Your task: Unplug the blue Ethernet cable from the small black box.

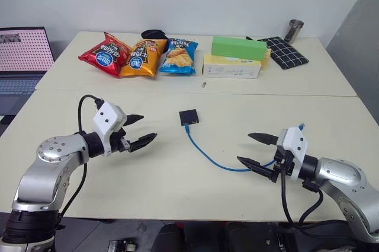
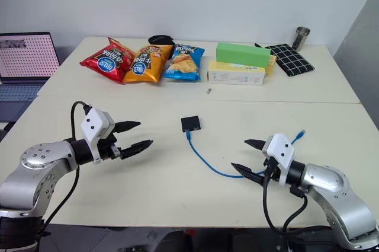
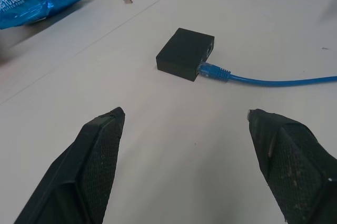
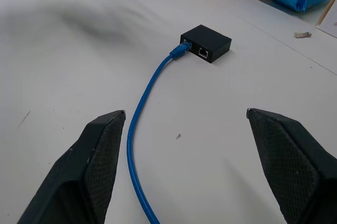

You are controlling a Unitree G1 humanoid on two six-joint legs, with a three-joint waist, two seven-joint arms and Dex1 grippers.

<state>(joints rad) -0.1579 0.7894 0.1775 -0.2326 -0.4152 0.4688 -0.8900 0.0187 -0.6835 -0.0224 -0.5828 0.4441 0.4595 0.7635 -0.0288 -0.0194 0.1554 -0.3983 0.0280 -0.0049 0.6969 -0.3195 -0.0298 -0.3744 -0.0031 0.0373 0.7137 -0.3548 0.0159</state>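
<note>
The small black box (image 1: 189, 117) lies flat near the middle of the table. The blue Ethernet cable (image 1: 207, 156) is plugged into the box's near edge, and a second, empty port shows beside the plug (image 4: 180, 50). From there the cable curves toward my right arm, and its free end (image 1: 302, 126) pokes up behind that wrist. My left gripper (image 1: 148, 126) hovers open to the left of the box, pointing at it, with nothing between its fingers. My right gripper (image 1: 244, 147) is open too, off to the box's near right, with the cable running under it.
Three chip bags (image 1: 139, 56), a green box (image 1: 238, 47) on a yellow-white box (image 1: 232, 66), a dark checked cloth (image 1: 285, 51) and a metal cup (image 1: 295, 29) line the far table. A laptop (image 1: 22, 62) stands at left. A small metal piece (image 1: 203, 84) lies near the table seam.
</note>
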